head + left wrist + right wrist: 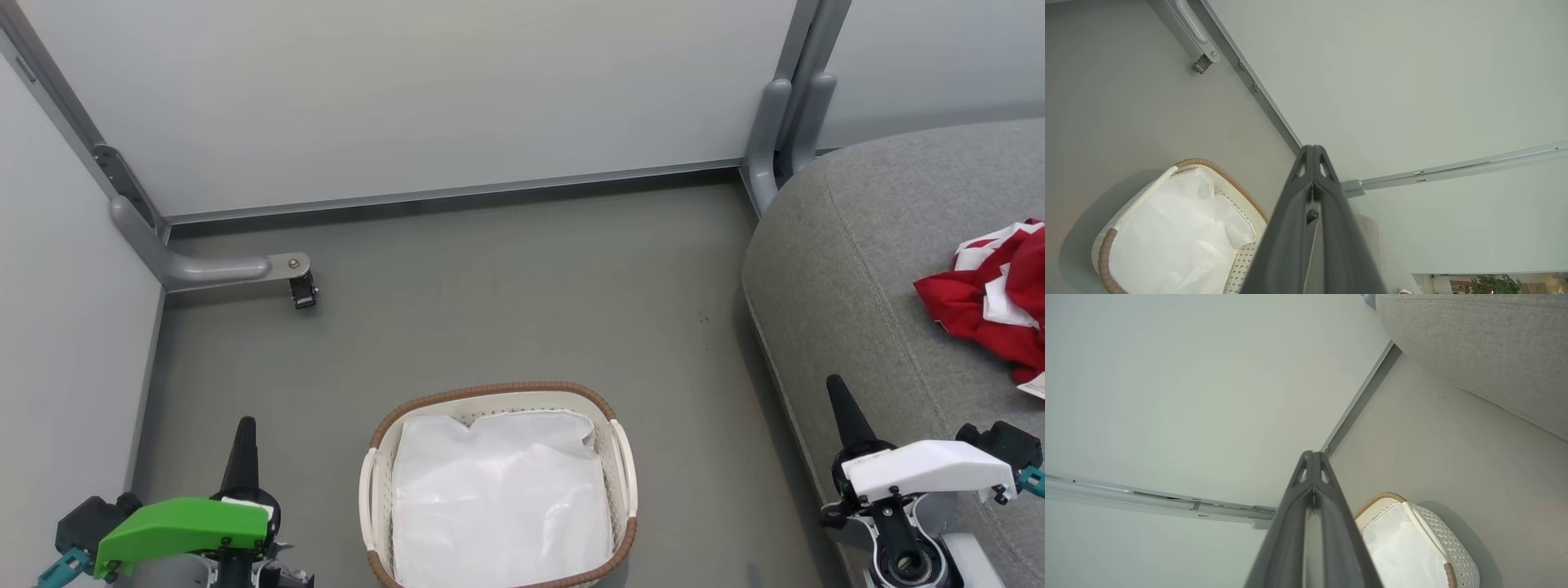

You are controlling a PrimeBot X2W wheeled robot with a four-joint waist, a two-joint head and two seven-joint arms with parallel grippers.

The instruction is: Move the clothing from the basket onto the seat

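No writing I can read

No letter, number or brand comes out clear. The crumpled red and white clothing on the grey seat, with a small white tab at its lower edge, is too small for me to make out print.

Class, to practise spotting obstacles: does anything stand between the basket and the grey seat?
Nothing visible does: bare floor separates the basket from the seat. The red clothing already lies on the seat; the basket shows a white liner.
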